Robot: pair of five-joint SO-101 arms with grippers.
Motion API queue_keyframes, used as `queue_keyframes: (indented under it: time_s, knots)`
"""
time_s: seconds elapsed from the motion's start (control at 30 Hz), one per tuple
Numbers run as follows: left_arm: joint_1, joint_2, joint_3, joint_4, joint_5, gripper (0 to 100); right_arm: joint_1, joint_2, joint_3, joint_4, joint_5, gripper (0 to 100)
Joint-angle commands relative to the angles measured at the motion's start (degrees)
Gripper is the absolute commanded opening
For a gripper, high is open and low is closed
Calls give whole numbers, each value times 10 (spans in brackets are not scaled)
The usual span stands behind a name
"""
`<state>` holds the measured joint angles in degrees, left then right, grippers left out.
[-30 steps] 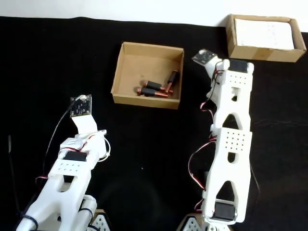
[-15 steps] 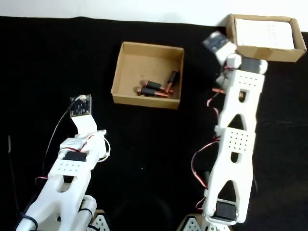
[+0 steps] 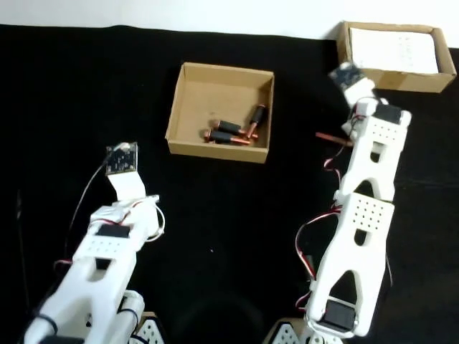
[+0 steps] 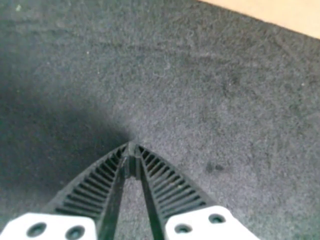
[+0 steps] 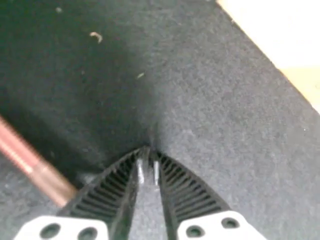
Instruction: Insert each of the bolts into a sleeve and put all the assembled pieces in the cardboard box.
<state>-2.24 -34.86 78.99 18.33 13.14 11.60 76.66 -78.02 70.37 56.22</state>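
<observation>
— Copper-coloured loose bolt [image 3: 331,137]: where does it lie?
— On the black cloth table [image 3: 86,86], to the right of the open brown cardboard box [image 3: 219,70] and just beside the right arm's gripper [image 5: 146,152].
— Is that gripper holding it?
— No. Its fingers are pressed together with nothing between them, tips low over the cloth.
— And the left gripper [image 4: 131,150]?
— Closed on nothing too, over bare cloth.
— What's in the box?
— Several assembled bolts in black sleeves [image 3: 228,132], lying toward its right side.
— Anything else?
— A second cardboard box with white paper [image 3: 391,77], far right.
</observation>
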Motion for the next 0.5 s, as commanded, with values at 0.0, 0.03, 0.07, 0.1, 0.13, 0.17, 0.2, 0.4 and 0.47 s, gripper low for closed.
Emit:
queue_keyframes:
  time_s: [0.0, 0.03, 0.07, 0.1, 0.13, 0.17, 0.2, 0.4, 0.47]
  knots:
    - [-3, 18, -31, -8, 0, 13, -22, 10, 36, 35, 40, 7]
    - [-3, 20, -33, -8, 0, 13, -28, 9, 38, 60, 48, 7]
    - [-3, 20, -33, -8, 0, 13, -32, 7, 36, 87, 60, 7]
    - [-3, 20, -33, -8, 0, 13, -35, 5, 30, 116, 72, 7]
    - [-3, 20, -33, -8, 0, 13, -37, 2, 15, 147, 83, 7]
    - [-3, 20, -33, -8, 0, 13, -40, -2, -7, 183, 93, 7]
    - [-3, 20, -33, -8, 0, 13, -41, -4, -27, 215, 98, 7]
    - [-3, 21, -32, -8, 0, 13, -42, -10, -122, 307, 67, 8]
    - [-3, 21, -32, -8, 0, 13, -33, -11, -132, 308, 46, 8]
